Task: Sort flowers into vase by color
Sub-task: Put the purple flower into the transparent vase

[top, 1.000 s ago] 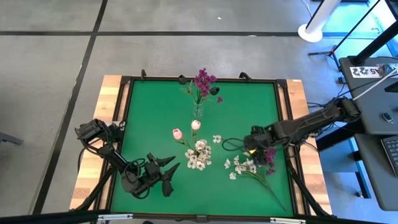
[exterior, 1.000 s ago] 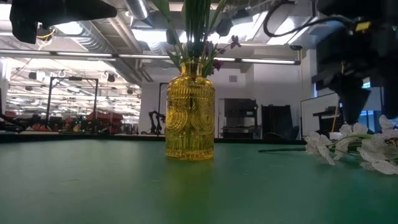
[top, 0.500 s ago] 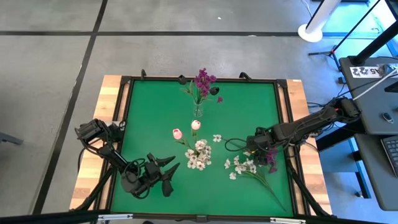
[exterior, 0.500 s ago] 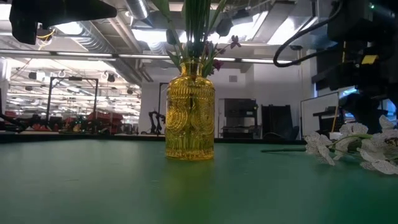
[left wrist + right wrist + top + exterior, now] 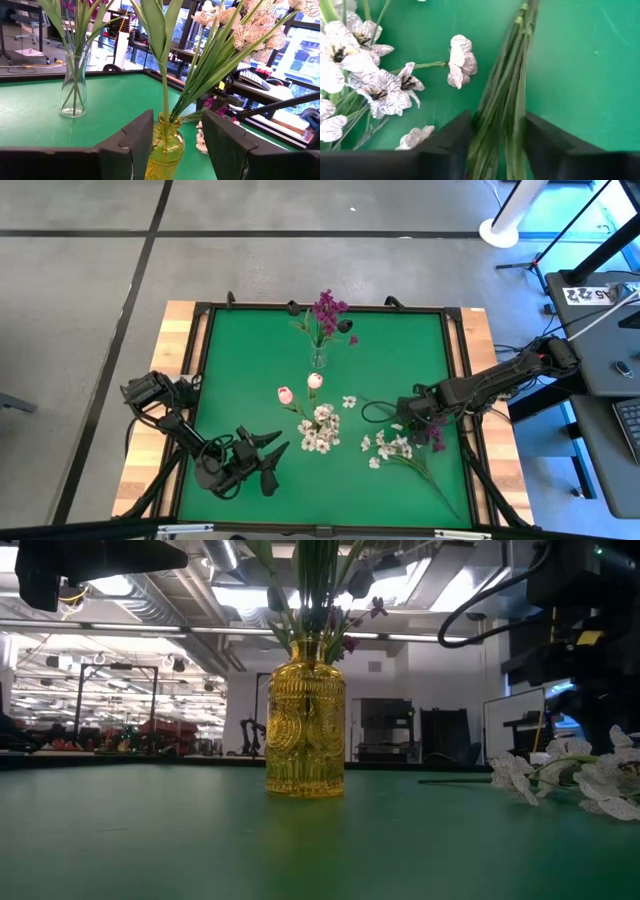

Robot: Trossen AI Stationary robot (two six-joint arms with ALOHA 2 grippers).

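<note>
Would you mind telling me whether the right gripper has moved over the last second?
Yes. The right gripper has shifted slightly toward the table's right edge, lowering over the green stems beside the white flowers.

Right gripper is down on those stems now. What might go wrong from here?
1. The right gripper straddles a bundle of green stems, so it may lift several at once, mixing colors.
2. White blossoms lie right beside those stems and may snag and drag along.
3. The clear vase of purple flowers is narrow and already holds stems; inserting more may tip it.
</note>
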